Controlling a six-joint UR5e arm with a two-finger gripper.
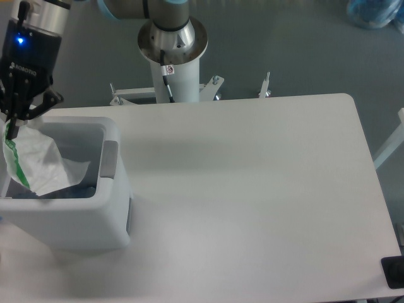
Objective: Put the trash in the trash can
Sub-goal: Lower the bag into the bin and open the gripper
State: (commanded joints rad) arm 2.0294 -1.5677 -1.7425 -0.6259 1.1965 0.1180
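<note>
The trash can (66, 221), a white boxy bin with a grey panel (110, 159), stands at the table's left edge with its top open. My gripper (11, 128) hangs over its back left corner, shut on the top of the wrinkly whitish bag (38, 167) with a green mark. The bag droops down inside the bin. Beneath it, something bluish (71, 190) shows at the bottom of the bin, probably the bottle, mostly hidden by the bag.
The arm's base pedestal (172, 44) stands behind the white table (252, 189). A blue bundle (374, 12) lies on the floor at the far right. A small black object (394, 271) sits at the table's front right corner.
</note>
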